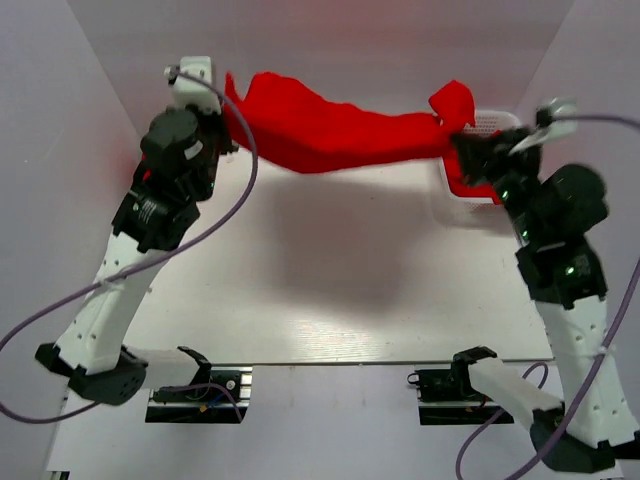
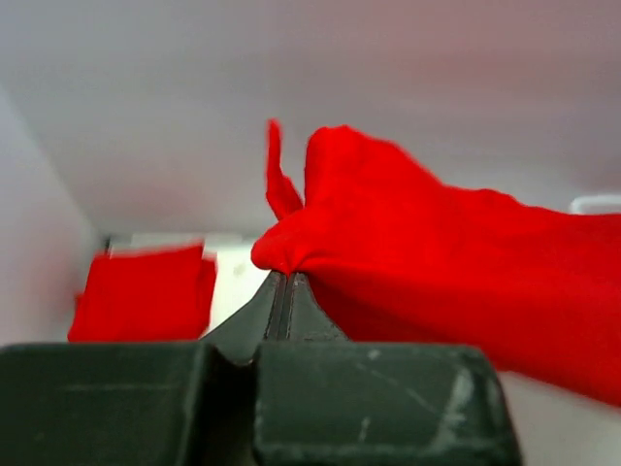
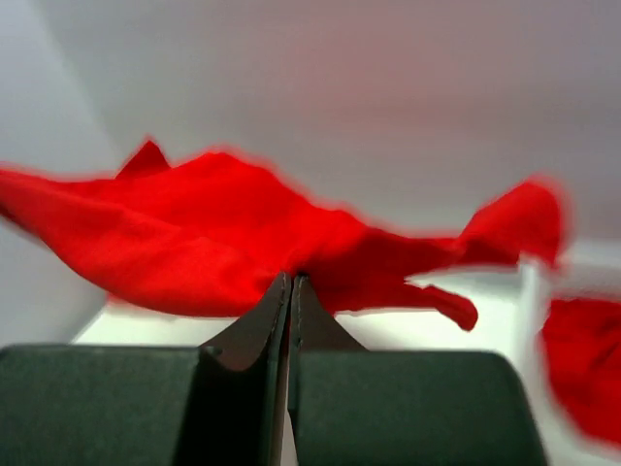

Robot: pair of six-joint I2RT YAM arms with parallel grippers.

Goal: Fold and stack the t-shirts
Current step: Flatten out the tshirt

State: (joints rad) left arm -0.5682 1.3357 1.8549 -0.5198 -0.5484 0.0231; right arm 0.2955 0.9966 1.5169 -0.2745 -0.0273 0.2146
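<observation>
A bright red t-shirt (image 1: pixel 330 128) hangs stretched in the air between my two grippers, above the far part of the table. My left gripper (image 1: pixel 228 128) is shut on its left end; in the left wrist view the cloth (image 2: pixel 456 262) bunches at the closed tips (image 2: pixel 283 276). My right gripper (image 1: pixel 455 140) is shut on its right end, seen in the right wrist view (image 3: pixel 291 278) with the shirt (image 3: pixel 194 233) spreading left. A folded red t-shirt (image 2: pixel 146 291) lies on the table at the far left. More red cloth (image 3: pixel 582 359) lies in the basket.
A white lattice basket (image 1: pixel 470 205) stands at the right rear of the white table (image 1: pixel 330 290), under my right arm. Pale walls close in on the left, right and back. Purple cables loop beside both arms.
</observation>
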